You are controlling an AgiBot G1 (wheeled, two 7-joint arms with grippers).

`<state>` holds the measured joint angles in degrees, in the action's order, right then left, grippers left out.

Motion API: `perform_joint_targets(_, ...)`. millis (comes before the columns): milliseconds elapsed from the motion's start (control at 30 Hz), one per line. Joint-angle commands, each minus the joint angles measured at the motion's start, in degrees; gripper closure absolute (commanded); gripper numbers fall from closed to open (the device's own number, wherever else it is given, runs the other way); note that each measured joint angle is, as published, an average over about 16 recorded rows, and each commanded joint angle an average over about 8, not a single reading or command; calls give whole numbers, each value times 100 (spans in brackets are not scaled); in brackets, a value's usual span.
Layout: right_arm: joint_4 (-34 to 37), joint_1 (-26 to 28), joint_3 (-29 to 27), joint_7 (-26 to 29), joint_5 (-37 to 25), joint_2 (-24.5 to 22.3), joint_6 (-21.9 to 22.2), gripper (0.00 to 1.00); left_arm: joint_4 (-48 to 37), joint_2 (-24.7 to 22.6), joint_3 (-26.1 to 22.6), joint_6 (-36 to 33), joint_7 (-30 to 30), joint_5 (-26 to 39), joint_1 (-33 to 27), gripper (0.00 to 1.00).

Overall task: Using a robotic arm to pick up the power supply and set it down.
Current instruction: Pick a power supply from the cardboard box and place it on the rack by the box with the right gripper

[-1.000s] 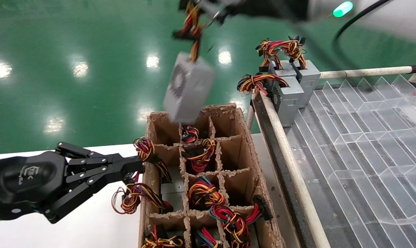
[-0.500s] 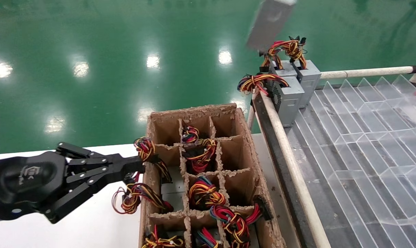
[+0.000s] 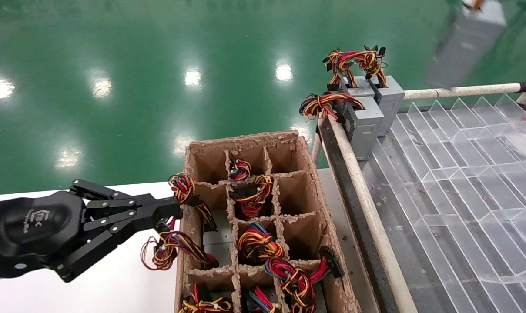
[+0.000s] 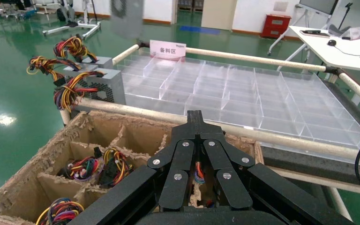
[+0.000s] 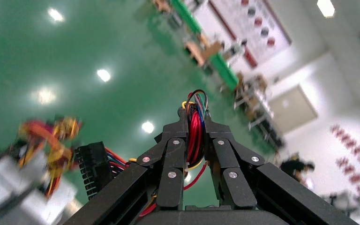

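The power supply, a grey metal box, hangs blurred in the air at the far right of the head view, above the back rail of the clear tray. It also shows as a blurred grey box in the left wrist view. My right gripper is shut on its mostly red wire bundle. The robotic arm itself is out of the head view. My left gripper is shut and empty, parked against the left wall of the cardboard box.
A divided cardboard box holds several wired grey units. Three more grey boxes stand at the far-left corner of a clear compartment tray, framed by a pale rail. A white table lies beneath the left arm.
The power supply has swung from above the cardboard box up and to the right, over the tray's far end. The white right arm has left the head view. The left arm has not moved.
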<state>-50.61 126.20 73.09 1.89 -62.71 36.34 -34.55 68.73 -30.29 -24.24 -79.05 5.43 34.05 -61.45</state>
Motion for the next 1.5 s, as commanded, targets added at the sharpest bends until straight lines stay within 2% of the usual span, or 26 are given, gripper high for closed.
perform_joint_targets(33,-148,-39,105,208,-125,-228,53,100,0,0,0,0,0,0,0,100)
perform_joint_targets(200,-453,-502,356,769,-218,-526,489,100,0,0,0,0,0,0,0,100)
perform_joint_targets(400,-704,-936,518,1149,-198,-511,975,100,0,0,0,0,0,0,0,100)
perform_joint_targets(633,-605,-1234,542,1209,-74,-157,1235,100,0,0,0,0,0,0,0,100)
perform_joint_targets(900,-110,-1379,523,1032,-115,289,1541,100,0,0,0,0,0,0,0,100)
perform_joint_targets(1100,114,-1384,494,967,-128,444,1640,100,0,0,0,0,0,0,0,100)
perform_joint_targets(1500,185,-1589,496,917,6,740,1471,100,0,0,0,0,0,0,0,100)
